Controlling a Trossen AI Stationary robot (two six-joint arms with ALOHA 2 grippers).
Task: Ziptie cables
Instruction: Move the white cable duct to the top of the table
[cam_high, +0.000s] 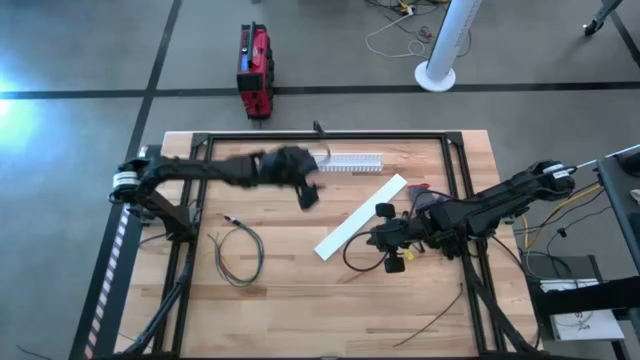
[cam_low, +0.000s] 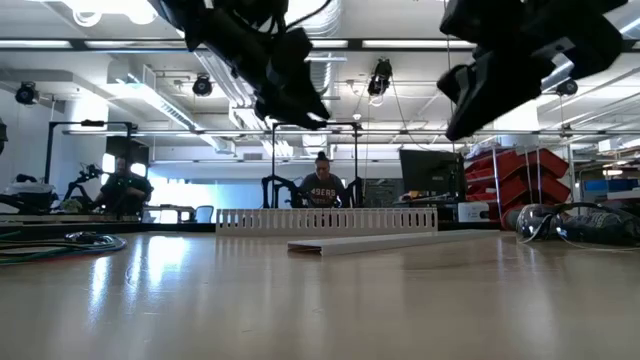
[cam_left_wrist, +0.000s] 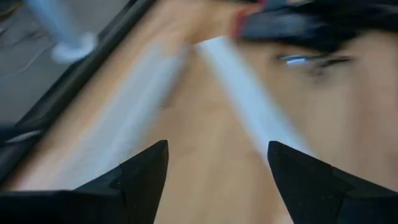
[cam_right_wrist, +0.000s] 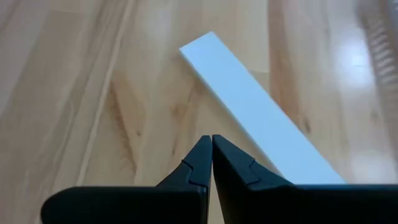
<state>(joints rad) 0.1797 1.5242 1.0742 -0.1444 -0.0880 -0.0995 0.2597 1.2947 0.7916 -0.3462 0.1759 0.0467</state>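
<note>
Hovering above the wooden table (cam_high: 300, 300), my left gripper (cam_high: 308, 195) reaches in from the left side toward the middle, with its two fingers (cam_left_wrist: 146, 177) spread wide and nothing between them. It hangs just short of the slotted white cable duct (cam_high: 350, 160) that lies along the far edge of the table, and near the lower end of the flat white cover strip (cam_high: 360, 215) that lies slantwise across the middle. My left wrist view is smeared, but both pale strips show ahead of the fingers.

My right gripper (cam_high: 384, 238) comes in from the right side and hangs over the wood just beside the lower half of the cover strip. Its fingertips are pressed together, tip against tip, and they pinch nothing.

A bundle of green and dark cables (cam_high: 238, 255) lies coiled on the left part of the table, well apart from both grippers. More dark cable (cam_high: 360, 262) loops on the table under my right arm.
</note>
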